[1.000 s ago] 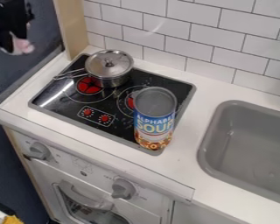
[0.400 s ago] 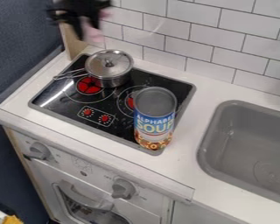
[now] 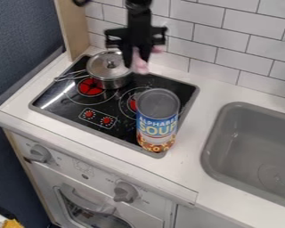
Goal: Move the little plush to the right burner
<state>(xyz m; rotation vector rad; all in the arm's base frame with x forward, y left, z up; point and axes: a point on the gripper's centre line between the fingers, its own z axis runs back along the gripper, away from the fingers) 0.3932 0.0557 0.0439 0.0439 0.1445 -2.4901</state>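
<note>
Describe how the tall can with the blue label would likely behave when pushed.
The can likely won't give, as its straight wall looks rigid. Standing upright and taller than wide, it may tip if pushed near the top. Its round side could let it roll once down.

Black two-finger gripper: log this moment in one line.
gripper: holding small pink plush | raised near flat black stovetop | placement pending

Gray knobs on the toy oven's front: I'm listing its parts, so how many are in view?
2: a left knob and a right knob, both below the stovetop's front edge.
</note>
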